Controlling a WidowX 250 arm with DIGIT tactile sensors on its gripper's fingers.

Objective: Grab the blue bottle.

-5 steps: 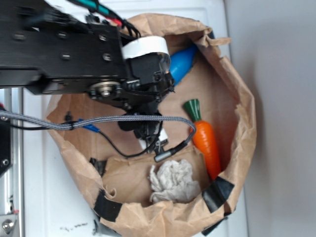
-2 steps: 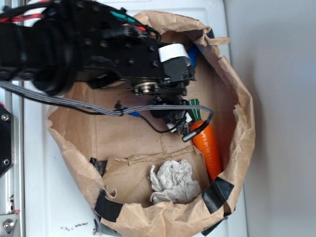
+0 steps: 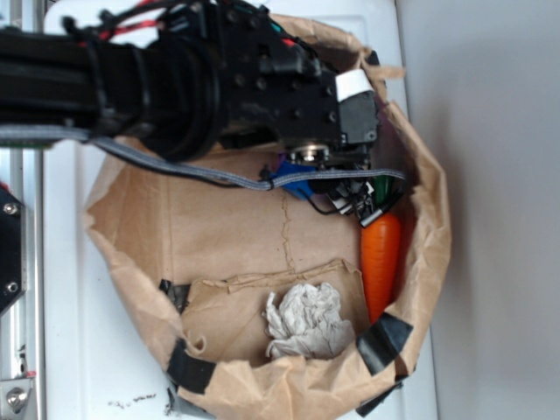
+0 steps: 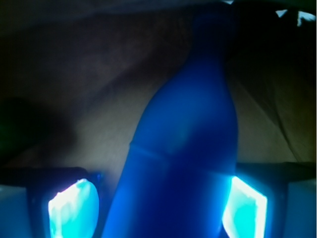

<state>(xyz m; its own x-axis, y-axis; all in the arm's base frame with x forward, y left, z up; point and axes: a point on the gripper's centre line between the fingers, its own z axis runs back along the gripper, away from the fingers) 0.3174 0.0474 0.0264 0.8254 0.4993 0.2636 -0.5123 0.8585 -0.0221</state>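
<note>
You had the black arm (image 3: 175, 79) reaching from the left across the upper part of a brown paper bag (image 3: 420, 262), whose rim was rolled down and patched with black tape (image 3: 382, 343). The bag lay on a white surface (image 3: 79, 350). From the exterior view the arm covered most of the bag's top half, so the blue bottle could not be made out there; only a small blue patch showed under the wrist, and you could not tell what it was. The gripper (image 3: 363, 206) sat low inside the bag near its right wall, just above the green top (image 3: 383, 188) of an orange toy carrot (image 3: 381, 262). The carrot lay along the right wall, pointing toward the bottom edge. A crumpled grey-white paper wad (image 3: 306, 322) rested near the lower rim, well apart from the gripper. A grey braided cable (image 3: 201, 172) ran along the arm's underside.

In the wrist view, the blue bottle (image 4: 183, 148) filled the middle of the picture, its neck pointing up and away. The gripper (image 4: 158, 208) had one glowing fingertip pad (image 4: 73, 208) on each side of the bottle's body, spread apart with the bottle between them; you could not tell whether the pads touched it. Brown paper lay dim behind it.

A white label (image 3: 353, 85) on the wrist showed no readable writing.
</note>
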